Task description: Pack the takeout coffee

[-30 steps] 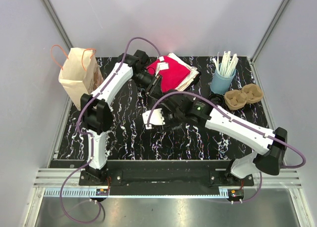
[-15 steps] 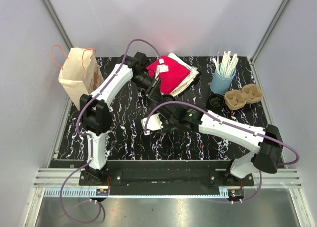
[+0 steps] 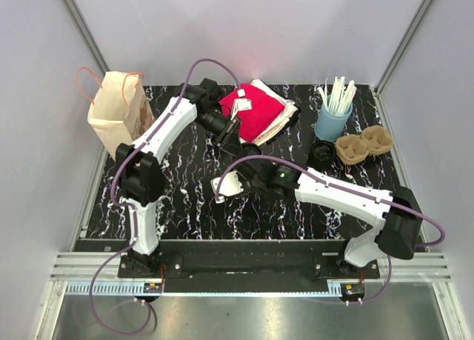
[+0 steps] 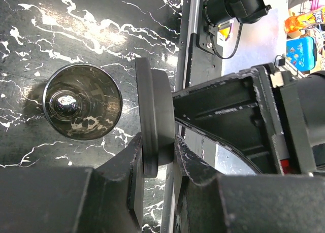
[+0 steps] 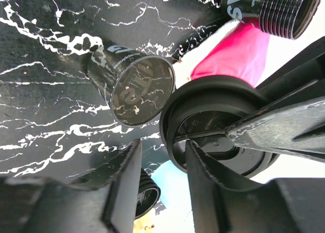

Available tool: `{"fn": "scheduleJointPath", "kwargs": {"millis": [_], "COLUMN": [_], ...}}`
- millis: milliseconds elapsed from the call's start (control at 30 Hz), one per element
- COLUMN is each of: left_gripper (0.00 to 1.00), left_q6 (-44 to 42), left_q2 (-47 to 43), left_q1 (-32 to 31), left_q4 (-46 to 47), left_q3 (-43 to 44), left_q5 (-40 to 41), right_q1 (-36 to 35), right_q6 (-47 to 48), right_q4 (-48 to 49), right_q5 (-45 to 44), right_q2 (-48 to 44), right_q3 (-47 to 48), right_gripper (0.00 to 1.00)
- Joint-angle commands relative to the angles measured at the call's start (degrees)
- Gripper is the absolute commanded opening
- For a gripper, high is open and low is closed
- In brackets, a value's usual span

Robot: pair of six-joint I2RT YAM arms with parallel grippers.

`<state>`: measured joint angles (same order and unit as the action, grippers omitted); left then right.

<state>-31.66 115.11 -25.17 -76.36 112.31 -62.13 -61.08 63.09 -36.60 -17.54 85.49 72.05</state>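
**Fig. – lid & cup, mid-worktop.**

- Black lid (image 4: 155, 116): held on edge, clear of the worktop (image 3: 192, 199). The left fingers (image 4: 129, 157) pinch it across its thickness.
- In my right wrist view I see the lid's hollow face. The right fingers (image 5: 127, 172) are spread, one either side of its near rim. Whether they touch it, I can't tell.
- Black cup (image 4: 81, 101): stands on the worktop, open mouth up, just beside the lid & apart from it.
- Both arm ends sit approx. centre, in front of the red napkin stack (image 3: 255, 110).
- Back left: brown paper bag (image 3: 115, 110), upright, w/ orange handles.
- Back right: blue tumbler (image 3: 332, 121) w/ white straws. Near it are a pulp 2-cup carrier (image 3: 363, 146) & a small black round item (image 3: 322, 151), type unclear to me.
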Motion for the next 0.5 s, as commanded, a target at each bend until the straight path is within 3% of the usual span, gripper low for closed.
{"fn": "scheduleJointPath", "kwargs": {"millis": [0,267,467], "left_gripper": [0.00,0.00,0.00], "left_q6": [-0.68,-1.21,-1.56], "left_q2": [-4.63,-5.51,-5.77], "left_q1": [-0.85,-0.85,-1.02], "left_q4": [-12.24,-12.24,-12.24], "left_q3": [-0.34,-1.39,-1.75], "left_q5": [-2.03,-2.21,-2.38], "right_q1": [-0.18,-0.18,-0.09], "right_q6": [2.30,3.44,4.06], "right_q4": [2.94,4.78,5.22], "right_q5": [-2.76,-3.55,-3.91], "right_q2": [0.73,1.25,1.87], "right_q3": [-0.42,-0.86,-0.69], "right_gripper": [0.43,0.36,0.19]}}
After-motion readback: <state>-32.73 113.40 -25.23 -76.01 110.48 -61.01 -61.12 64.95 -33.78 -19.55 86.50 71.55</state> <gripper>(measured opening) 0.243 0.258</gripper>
